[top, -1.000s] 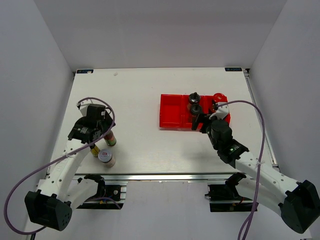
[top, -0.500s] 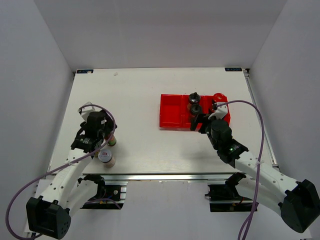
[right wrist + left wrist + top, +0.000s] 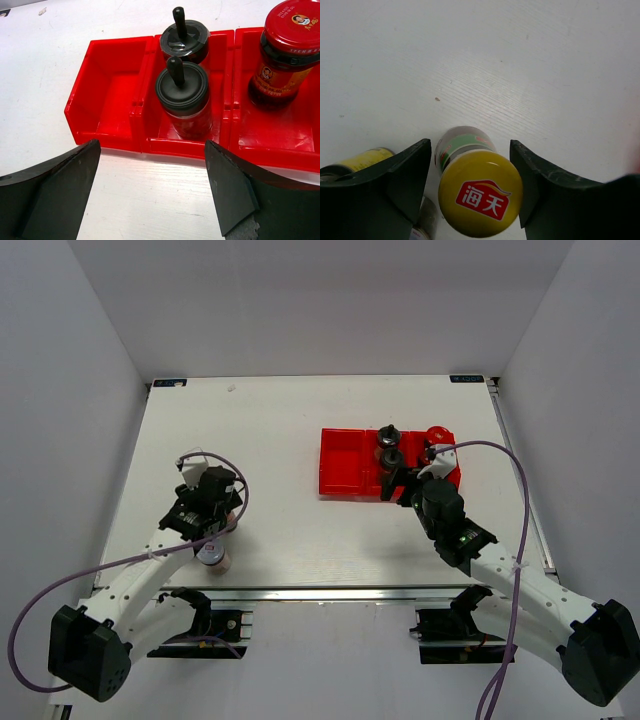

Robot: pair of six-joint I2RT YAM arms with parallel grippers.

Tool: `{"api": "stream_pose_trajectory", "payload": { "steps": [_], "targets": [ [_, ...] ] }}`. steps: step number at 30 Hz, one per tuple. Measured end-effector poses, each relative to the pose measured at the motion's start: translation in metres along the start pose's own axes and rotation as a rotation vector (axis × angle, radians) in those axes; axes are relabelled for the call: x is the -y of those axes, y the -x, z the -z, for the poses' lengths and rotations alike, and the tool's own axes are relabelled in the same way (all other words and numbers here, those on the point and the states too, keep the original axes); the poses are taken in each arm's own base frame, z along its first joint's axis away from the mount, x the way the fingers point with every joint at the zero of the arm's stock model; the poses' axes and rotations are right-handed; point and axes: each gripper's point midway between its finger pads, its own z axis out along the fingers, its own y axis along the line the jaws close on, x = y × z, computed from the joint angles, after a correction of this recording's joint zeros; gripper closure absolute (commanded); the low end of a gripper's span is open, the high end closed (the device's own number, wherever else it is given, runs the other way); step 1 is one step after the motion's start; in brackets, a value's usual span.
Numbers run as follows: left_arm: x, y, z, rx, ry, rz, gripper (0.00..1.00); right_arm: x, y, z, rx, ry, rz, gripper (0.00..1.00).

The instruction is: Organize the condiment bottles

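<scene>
Straddling slim yellow-capped sauce bottle (image 3: 480, 192), lower centre of left wrist view: left gripper (image 3: 470, 150) jaws wide, one either side, gaps visible. Bottle upright, long axis vertical. Also wide: right gripper (image 3: 150, 150), at red plastic tray (image 3: 107, 137), well apart; left gripper nearer.

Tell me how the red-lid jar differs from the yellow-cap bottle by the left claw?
The red-lid jar sits in the red tray; the yellow-cap bottle stands on the white table. The jar's lid shows a face; the bottle's cap shows a red logo. No claw surrounds the jar; the left claw straddles the bottle. Both stand upright, lids on.
</scene>
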Motion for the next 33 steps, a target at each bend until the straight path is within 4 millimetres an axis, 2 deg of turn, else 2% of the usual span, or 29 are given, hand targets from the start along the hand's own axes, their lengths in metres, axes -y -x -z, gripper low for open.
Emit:
{"api": "stream_pose_trajectory", "payload": {
  "steps": [5, 13, 18, 20, 26, 27, 28, 33],
  "targets": [
    [-0.007, -0.002, -0.004, 0.009, 0.050, -0.013, 0.34, 0.000, 0.000, 0.000, 0.000, -0.001, 0.000, 0.11],
    [-0.005, 0.006, -0.007, 0.073, 0.039, -0.046, 0.51, 0.002, 0.000, 0.000, 0.003, -0.009, 0.000, 0.11],
    [-0.004, 0.007, -0.007, 0.090, 0.024, -0.060, 0.56, 0.002, 0.000, 0.000, 0.003, -0.009, 0.000, 0.11],
    [-0.003, 0.007, -0.007, 0.095, 0.012, -0.068, 0.61, 0.002, 0.000, 0.000, 0.003, -0.009, 0.000, 0.11],
    [0.005, 0.005, -0.006, 0.079, -0.039, -0.114, 0.79, 0.001, 0.000, 0.000, 0.003, -0.008, 0.000, 0.11],
    [0.007, 0.005, -0.006, 0.073, -0.052, -0.122, 0.96, 0.001, 0.000, 0.000, 0.003, -0.007, 0.000, 0.11],
    [0.010, 0.004, -0.006, 0.066, -0.066, -0.129, 1.00, 0.001, 0.000, 0.000, 0.003, -0.007, 0.000, 0.11],
    [0.028, 0.004, -0.004, 0.032, -0.137, -0.158, 1.00, 0.001, 0.000, 0.000, 0.003, -0.008, 0.000, 0.11]
  ]
}}
